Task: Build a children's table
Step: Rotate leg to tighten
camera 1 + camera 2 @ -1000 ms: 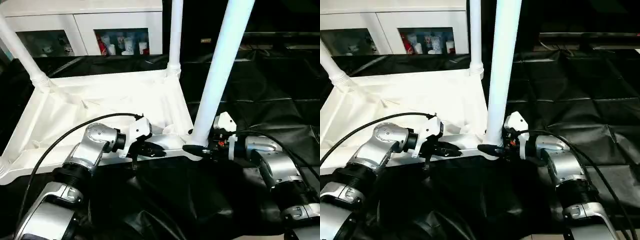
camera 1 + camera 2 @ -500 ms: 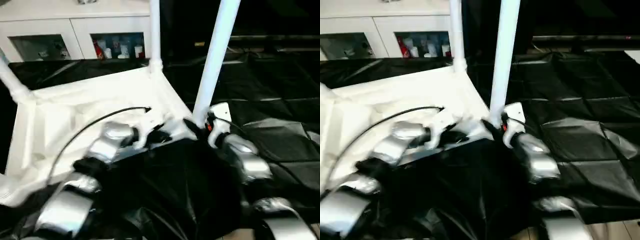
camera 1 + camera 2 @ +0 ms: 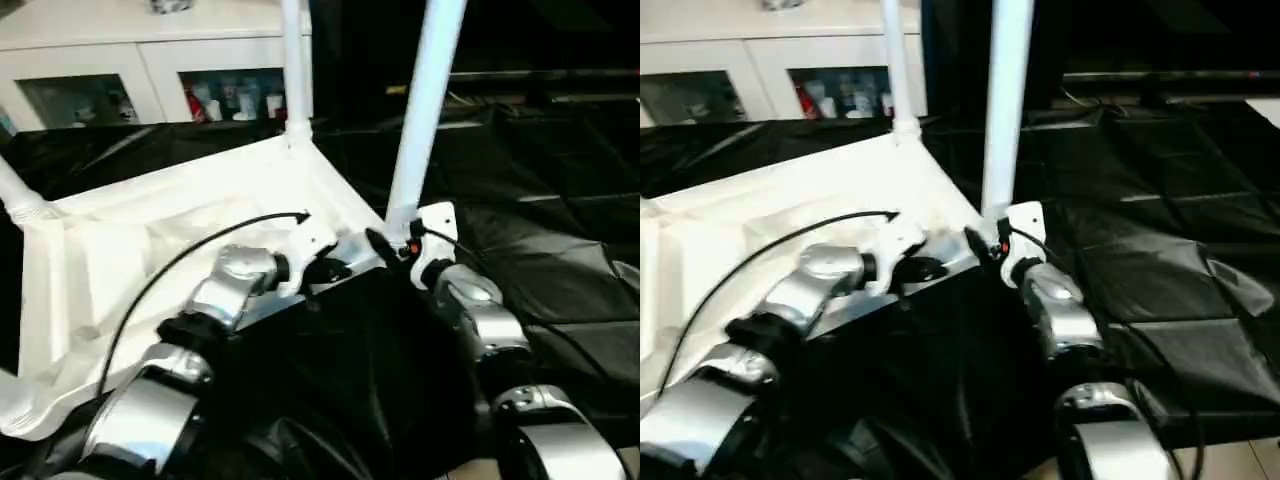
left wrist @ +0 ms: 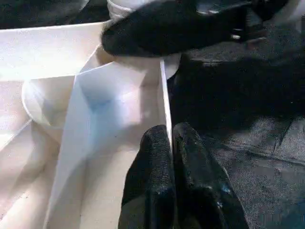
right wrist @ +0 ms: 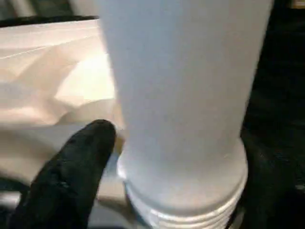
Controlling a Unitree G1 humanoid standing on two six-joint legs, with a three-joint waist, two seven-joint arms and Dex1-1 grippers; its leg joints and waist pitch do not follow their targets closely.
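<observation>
Your left gripper [image 4: 171, 143] is clenched on the stiff table [image 3: 150, 240] rim; right jaws seemingly released around the slippery leg [image 3: 420, 110] base.

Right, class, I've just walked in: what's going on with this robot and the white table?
A robot is putting together a white table that lies upside down on black sheeting. Its left gripper is shut on the rim of the top. The right gripper has its fingers around the base of the near leg, which stands upright in its corner socket. Other legs also stand in corners.
</observation>
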